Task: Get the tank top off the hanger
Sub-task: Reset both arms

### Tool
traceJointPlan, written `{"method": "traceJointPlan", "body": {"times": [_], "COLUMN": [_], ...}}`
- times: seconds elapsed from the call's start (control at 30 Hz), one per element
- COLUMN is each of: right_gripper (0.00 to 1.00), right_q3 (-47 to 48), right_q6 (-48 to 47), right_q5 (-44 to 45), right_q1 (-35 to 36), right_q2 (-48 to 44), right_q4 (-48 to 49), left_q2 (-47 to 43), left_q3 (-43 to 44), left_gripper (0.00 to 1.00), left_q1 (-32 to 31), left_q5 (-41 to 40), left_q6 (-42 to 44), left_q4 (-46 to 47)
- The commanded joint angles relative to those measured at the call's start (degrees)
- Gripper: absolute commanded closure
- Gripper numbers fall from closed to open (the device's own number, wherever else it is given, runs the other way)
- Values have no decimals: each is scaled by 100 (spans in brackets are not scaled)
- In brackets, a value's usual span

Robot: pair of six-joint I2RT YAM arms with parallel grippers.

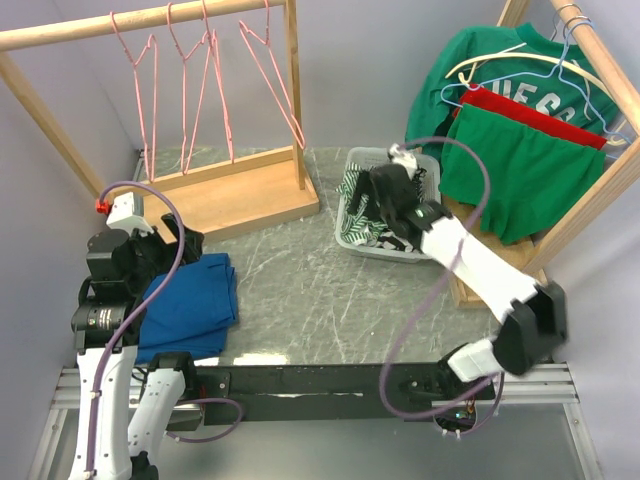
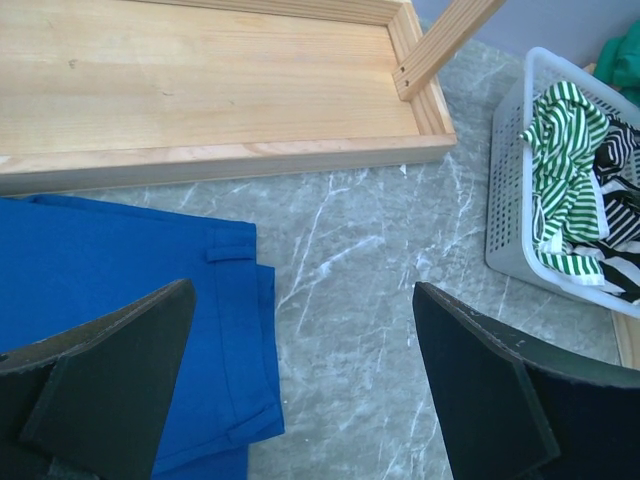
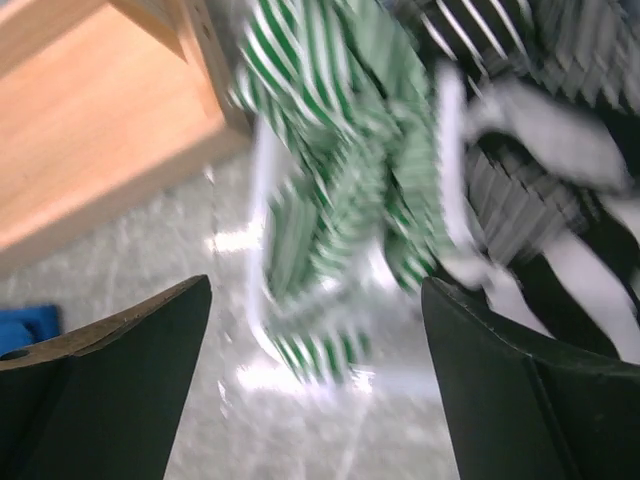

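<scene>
A green garment with a red top band [image 1: 530, 170] hangs from a blue wire hanger [image 1: 580, 75] on the wooden rack at the right, in front of a green sweatshirt [image 1: 470, 60] on a pale hanger. My right gripper [image 1: 385, 190] is open and empty over the white basket [image 1: 352, 240], left of those garments. Its wrist view is blurred: the gripper [image 3: 315, 380] hovers over striped green-and-white cloth [image 3: 340, 170] at the basket rim [image 3: 262, 300]. My left gripper [image 1: 185, 245] is open and empty by the folded blue garment [image 1: 190, 305], with its fingers [image 2: 110, 380] high over the table.
Several empty pink wire hangers [image 1: 200, 80] hang on the left wooden rack, whose base [image 1: 240, 195] lies at the back left and shows in the left wrist view [image 2: 200, 80]. The basket [image 2: 510, 200] holds striped clothes [image 2: 565, 150]. The blue garment [image 2: 100, 270] lies under my left gripper.
</scene>
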Motion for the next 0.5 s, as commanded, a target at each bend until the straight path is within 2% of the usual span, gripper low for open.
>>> {"method": "traceJointPlan", "body": {"times": [0.0,0.1,0.2,0.3,0.47], "right_gripper": [7,6,5,5,2], "right_q3": [-1261,-2079,-2634,-3047,-3654], "right_q6": [206,320,452,575,778], "right_q5": [298,403,535,544,413], "right_q1": [130,138,165,182,182], "right_q2": [-1370,-2607,-3451,-4147,-4773], "right_q4": [363,373,197,39,-208], "left_q2": [-204,-301,-301,-327,-441], "left_q3": [-123,-255,-457,-668,-835], "left_gripper": [4,4,4,4,4], "left_q1": [27,35,27,9,-8], "left_q5": [286,426,777,972,884], "left_q6": [156,94,-55,-152,-222], "left_q4": [433,671,961,1181,1330]}}
